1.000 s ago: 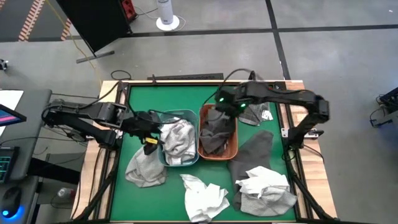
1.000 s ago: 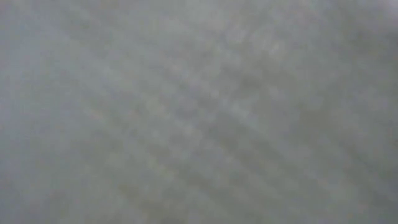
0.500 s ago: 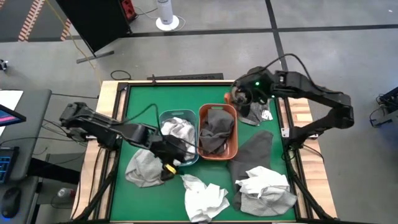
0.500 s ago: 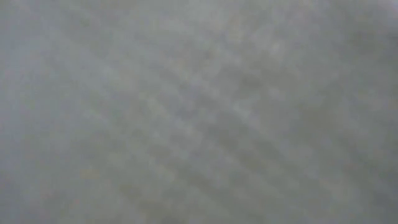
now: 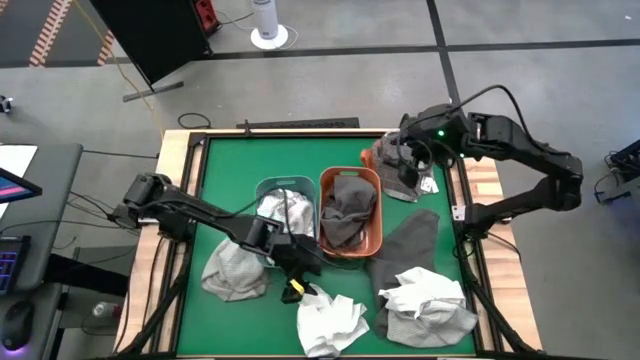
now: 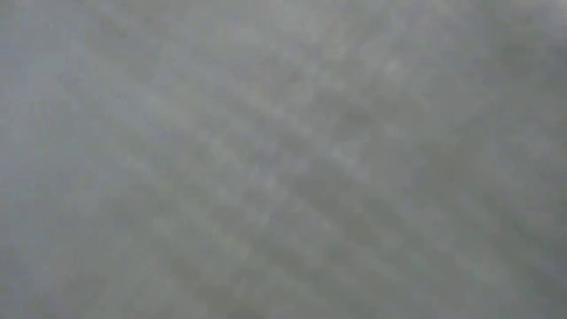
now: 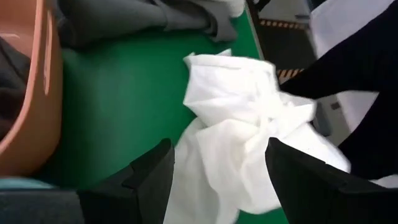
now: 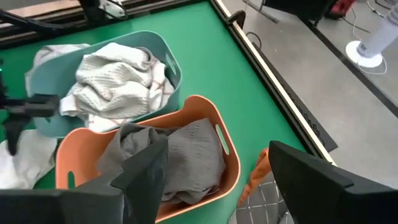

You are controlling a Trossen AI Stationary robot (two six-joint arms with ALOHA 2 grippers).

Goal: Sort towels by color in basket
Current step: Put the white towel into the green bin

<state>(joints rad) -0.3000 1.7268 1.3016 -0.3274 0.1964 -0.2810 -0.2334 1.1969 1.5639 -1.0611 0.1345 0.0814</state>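
Beside baskets (image 5: pixel 300 212), unmarked white towel (image 7: pixel 242 137).

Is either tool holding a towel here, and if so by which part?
Neither. The left tool stands open above a white towel; the right tool is open and empty.

Even light; low view blurred
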